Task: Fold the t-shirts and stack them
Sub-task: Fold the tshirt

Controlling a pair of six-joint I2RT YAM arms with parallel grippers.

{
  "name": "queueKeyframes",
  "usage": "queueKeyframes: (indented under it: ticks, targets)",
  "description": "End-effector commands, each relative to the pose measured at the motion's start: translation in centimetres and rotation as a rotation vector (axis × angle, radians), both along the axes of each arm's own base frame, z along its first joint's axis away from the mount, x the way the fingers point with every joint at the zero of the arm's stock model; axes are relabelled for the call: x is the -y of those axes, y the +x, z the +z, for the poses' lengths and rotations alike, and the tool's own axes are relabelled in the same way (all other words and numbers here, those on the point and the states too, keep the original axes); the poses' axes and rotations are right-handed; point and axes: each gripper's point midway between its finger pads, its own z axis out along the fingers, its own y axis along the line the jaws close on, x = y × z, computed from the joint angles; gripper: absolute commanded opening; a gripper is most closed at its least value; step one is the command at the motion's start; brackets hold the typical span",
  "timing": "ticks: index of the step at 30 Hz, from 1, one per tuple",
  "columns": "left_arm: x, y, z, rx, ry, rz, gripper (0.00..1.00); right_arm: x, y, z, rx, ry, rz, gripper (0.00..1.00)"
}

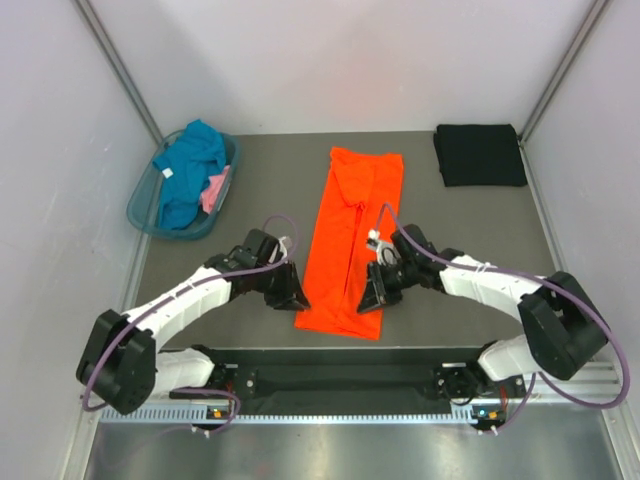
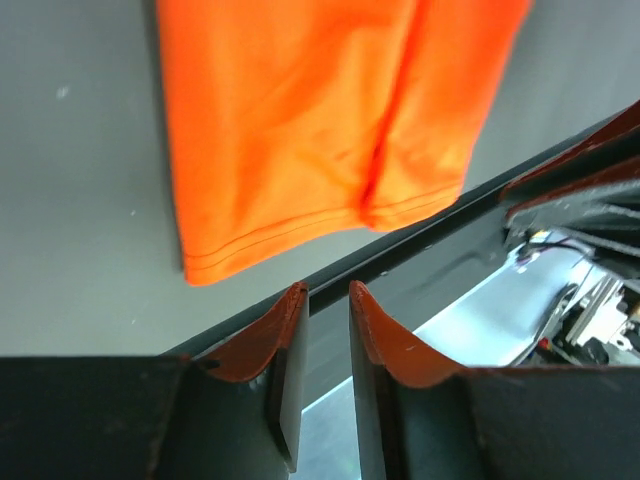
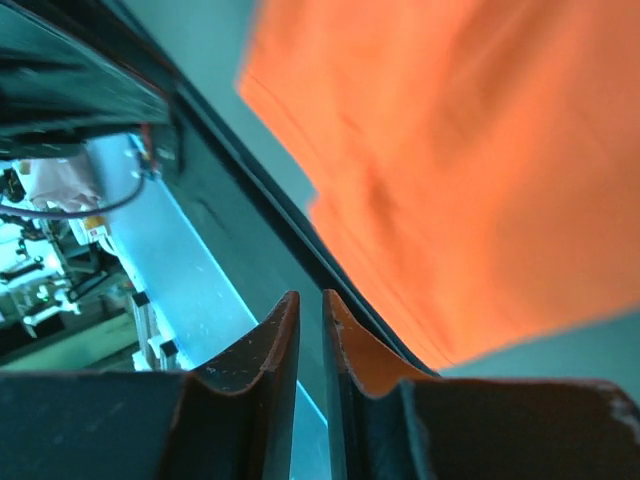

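Left gripper (image 2: 328,300): slightly parted, empty, orange tee (image 1: 350,240) just ahead
Right gripper (image 3: 311,305): nearly closed, empty
Tees: orange one, black one (image 1: 480,154)

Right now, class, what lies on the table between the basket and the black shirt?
The orange shirt, folded into a long strip, lies between the basket and the black shirt; otherwise bare grey table. The top view shows it.

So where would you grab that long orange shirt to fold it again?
Probably the two near hem corners. The orange t-shirt lies flat as a long strip with its hem toward the arms. The left gripper could pinch one corner from its outer side and the right gripper the other, then carry them toward the collar.
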Motion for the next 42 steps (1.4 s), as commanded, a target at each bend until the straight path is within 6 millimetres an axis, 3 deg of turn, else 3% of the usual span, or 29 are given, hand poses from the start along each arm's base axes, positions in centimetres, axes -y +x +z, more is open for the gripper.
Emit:
queueKeyframes:
  ticks: [1, 3, 7, 14, 17, 20, 21, 24, 30, 34, 42]
  targets:
    - [-0.2, 0.8, 1.9, 0.057, 0.014, 0.015, 0.28, -2.3, 0.7, 1.6, 0.044, 0.031, 0.049, 0.16]
    - [-0.8, 1.0, 1.5, 0.058, 0.051, 0.043, 0.29, -3.7, 0.5, 1.4, 0.027, 0.063, 0.074, 0.17]
    - [-2.1, -0.1, -0.6, -0.005, 0.125, 0.066, 0.34, -4.9, -0.5, -1.8, -0.025, 0.047, 0.099, 0.17]
    - [-3.1, -2.3, -2.9, -0.059, 0.133, 0.073, 0.44, -2.1, -3.3, -6.5, -0.092, -0.033, 0.104, 0.18]
    - [-3.2, -2.8, -3.3, -0.082, 0.132, 0.067, 0.47, -0.5, -4.4, -6.4, -0.090, -0.075, 0.103, 0.20]
    - [-3.1, -2.8, -3.3, -0.086, 0.132, 0.058, 0.50, 0.3, -4.7, -4.0, -0.040, -0.068, 0.080, 0.37]
    - [-3.0, -2.6, -3.2, -0.081, 0.134, 0.059, 0.51, 0.4, -3.9, -2.6, 0.017, -0.048, 0.046, 0.42]
    - [-3.1, -2.3, -3.2, -0.075, 0.144, 0.060, 0.52, 1.9, -3.3, -1.7, 0.014, -0.034, -0.047, 0.44]
    - [-3.0, -2.1, -4.6, -0.141, 0.181, 0.092, 0.50, 4.2, -2.4, -3.1, -0.034, -0.047, -0.174, 0.55]
    - [-2.3, -1.3, -4.7, -0.142, 0.159, 0.116, 0.46, 4.7, -2.1, -4.4, -0.076, -0.049, -0.276, 0.55]
    - [-2.6, 0.2, -4.6, -0.069, 0.182, 0.143, 0.45, 5.5, -1.3, -4.8, -0.089, -0.008, -0.434, 0.52]
